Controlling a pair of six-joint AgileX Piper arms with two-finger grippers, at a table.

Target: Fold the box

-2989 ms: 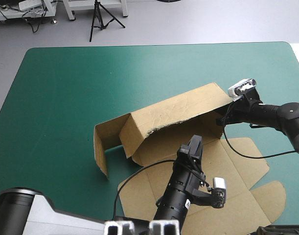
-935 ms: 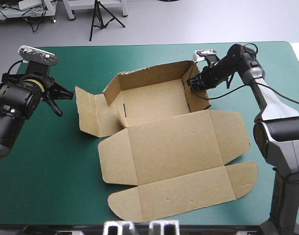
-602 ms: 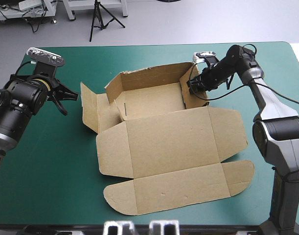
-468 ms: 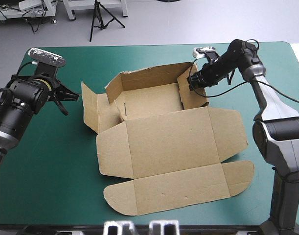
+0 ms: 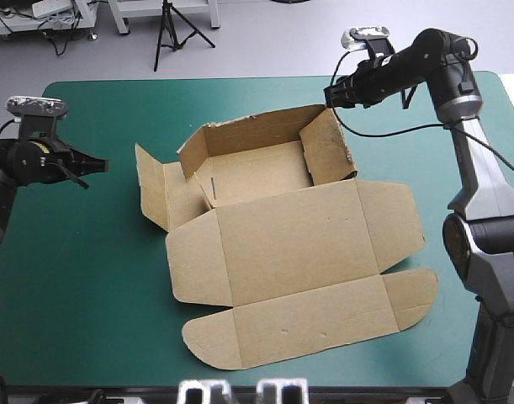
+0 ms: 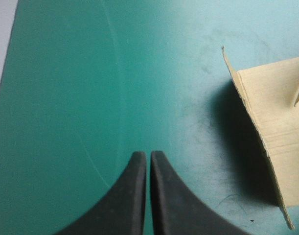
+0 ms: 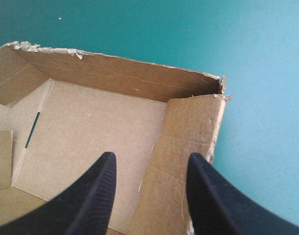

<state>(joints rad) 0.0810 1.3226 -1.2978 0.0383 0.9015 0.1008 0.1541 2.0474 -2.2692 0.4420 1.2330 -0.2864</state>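
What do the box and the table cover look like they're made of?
Box: brown cardboard, likely corrugated, matte and unprinted; the far wall's top edge is torn ragged and fibrous, and the folds crease sharply.
Table cover: teal-green, smooth matte sheet, perhaps a rubber or vinyl mat; faint scuffs and lines show, no weave visible, so the exact material is open.

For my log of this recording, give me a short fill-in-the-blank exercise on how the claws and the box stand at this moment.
1. The left claw is ____, its fingers meeting over the teal-green cover.
2. The right claw is ____, above the right wall of the box.
3. The lid lies ____ on the table, not upright like the walls.
Missing words: shut; open; flat.
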